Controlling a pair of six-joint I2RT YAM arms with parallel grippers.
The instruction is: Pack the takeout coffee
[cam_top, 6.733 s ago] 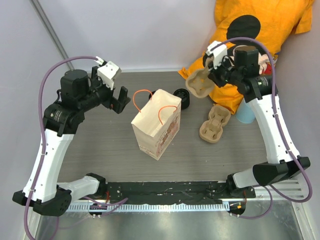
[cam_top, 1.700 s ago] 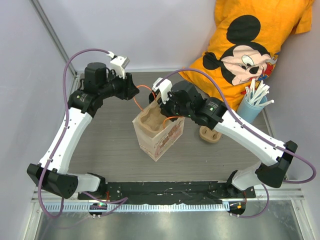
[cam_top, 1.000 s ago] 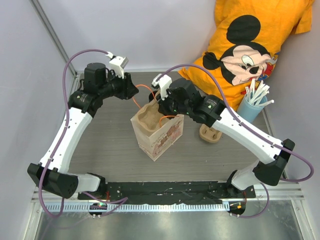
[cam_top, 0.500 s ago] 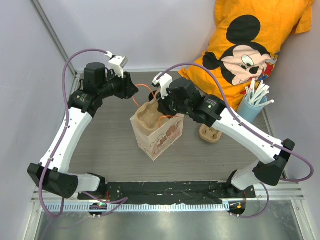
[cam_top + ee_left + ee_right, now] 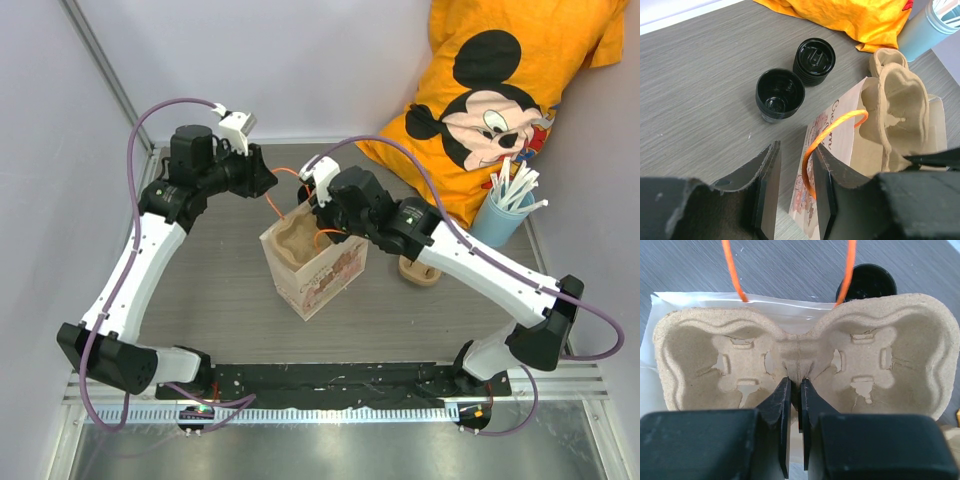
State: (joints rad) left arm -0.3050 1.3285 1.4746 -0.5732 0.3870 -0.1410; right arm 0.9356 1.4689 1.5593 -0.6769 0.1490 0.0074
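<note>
The takeout coffee is a small black cup (image 5: 780, 95) standing open on the table, with a black lid (image 5: 814, 55) just behind it; its rim (image 5: 867, 282) also shows beyond the bag. The right arm partly hides it in the top view. The brown paper bag (image 5: 318, 268) stands mid-table. My right gripper (image 5: 796, 382) is shut on the middle ridge of a beige pulp cup carrier (image 5: 715, 347), holding it in the bag's mouth (image 5: 297, 232). My left gripper (image 5: 796, 150) is open, with the bag's orange handle (image 5: 832, 131) looped between its jaws against the right finger.
A second pulp carrier (image 5: 418, 268) lies on the table right of the bag. A light blue cup of white straws (image 5: 498, 215) stands at the right edge. An orange printed shirt (image 5: 490, 90) fills the back right corner.
My right gripper has moved well to the left and lower with the carrier, which now sits in the bag. The left arm has moved less.
</note>
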